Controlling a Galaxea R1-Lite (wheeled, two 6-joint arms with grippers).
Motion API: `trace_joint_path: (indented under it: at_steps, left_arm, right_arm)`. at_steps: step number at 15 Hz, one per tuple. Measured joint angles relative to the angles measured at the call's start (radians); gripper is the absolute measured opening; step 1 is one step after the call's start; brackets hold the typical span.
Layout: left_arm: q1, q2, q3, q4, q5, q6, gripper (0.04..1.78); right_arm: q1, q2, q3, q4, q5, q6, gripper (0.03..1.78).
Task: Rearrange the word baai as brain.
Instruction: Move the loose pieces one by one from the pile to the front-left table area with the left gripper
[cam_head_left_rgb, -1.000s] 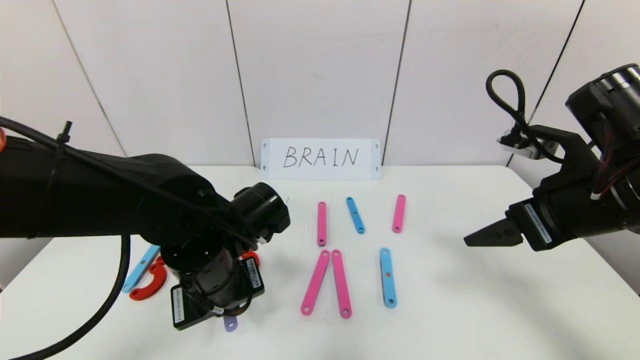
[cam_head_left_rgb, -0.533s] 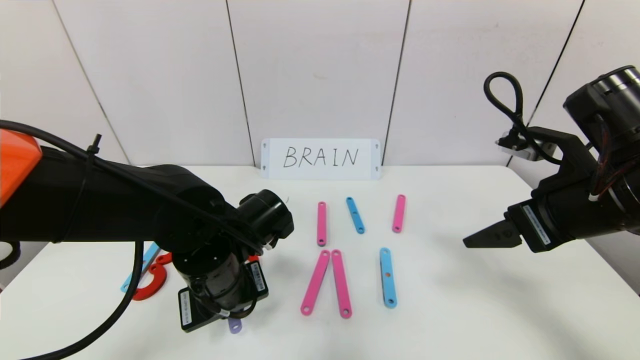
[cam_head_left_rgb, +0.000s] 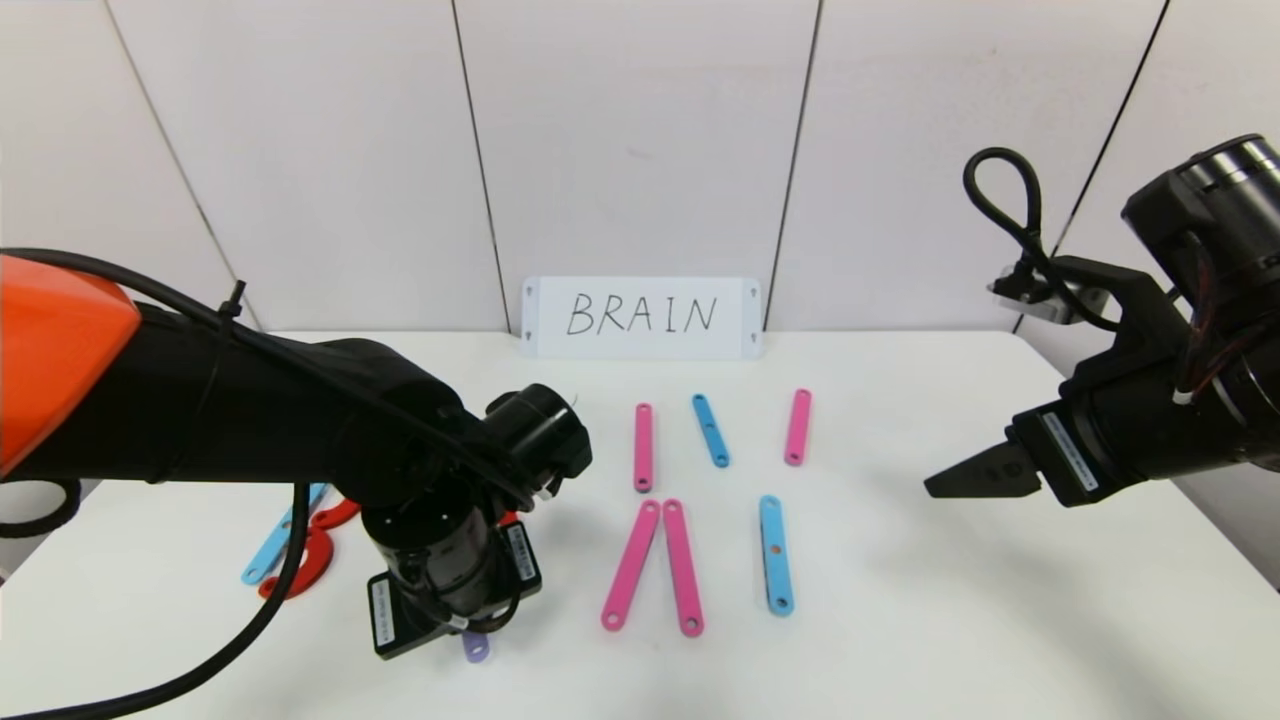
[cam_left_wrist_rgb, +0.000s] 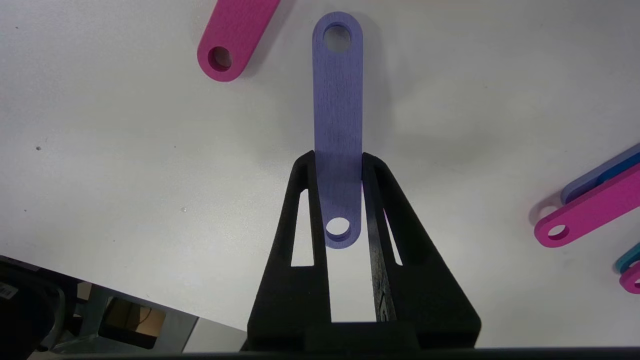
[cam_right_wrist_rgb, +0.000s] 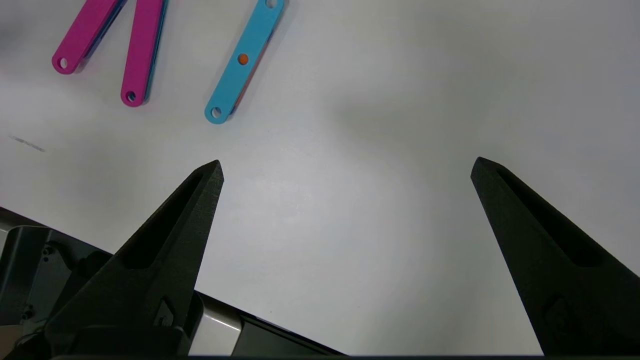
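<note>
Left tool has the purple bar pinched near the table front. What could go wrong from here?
1. The left tool grips the purple bar near one end only, so the bar may pivot or slip.
2. A pink bar's end lies close by and could get knocked when the purple bar swings.

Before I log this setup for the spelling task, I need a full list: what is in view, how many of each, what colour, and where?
Pink bars: five, pink; two short ones far, two long ones forming a narrow wedge at centre, one near the purple bar.
Blue bars: three, light blue; one short between the far pink ones, one long right of the wedge, one at the left table edge.
Purple bar: one, purple; gripped at the near centre-left.
Red curved pieces: red, by the left blue bar, mostly hidden, count unclear.
Card: one, white, handwritten BRAIN, standing against the wall.
Table: one, white.
Left gripper: black, shut on the purple bar.
Right gripper: black, open, hovering at the right.
</note>
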Motion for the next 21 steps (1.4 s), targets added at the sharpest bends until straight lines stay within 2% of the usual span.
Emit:
trace_joint_path:
  at_steps: [5, 7, 9, 13, 16, 18, 21]
  left_arm:
    - [0.004, 0.022, 0.003, -0.014, 0.003, 0.005, 0.29]
    - [0.010, 0.026, 0.002, -0.019, 0.003, 0.004, 0.39]
    - [0.015, 0.029, 0.001, -0.027, 0.002, 0.002, 0.59]
    - [0.014, 0.030, 0.001, -0.026, 0.003, 0.006, 1.28]
    - [0.002, 0.012, 0.003, -0.024, 0.014, 0.012, 1.62]
    - [-0.003, -0.024, 0.008, -0.024, 0.049, 0.040, 1.73]
    - [0.014, -0.102, 0.015, -0.035, 0.065, 0.139, 1.74]
  right_arm:
    - [0.000, 0.000, 0.000, 0.000, 0.000, 0.000, 1.74]
    - [0.000, 0.000, 0.000, 0.000, 0.000, 0.000, 1.74]
    - [0.000, 0.000, 0.001, 0.000, 0.000, 0.000, 1.74]
    - [0.000, 0.000, 0.002, 0.000, 0.000, 0.000, 1.74]
    - [0.001, 0.000, 0.002, 0.000, 0.000, 0.000, 1.74]
    - [0.002, 0.000, 0.002, 0.000, 0.000, -0.001, 1.74]
    - [0.004, 0.000, 0.003, 0.000, 0.000, -0.002, 1.74]
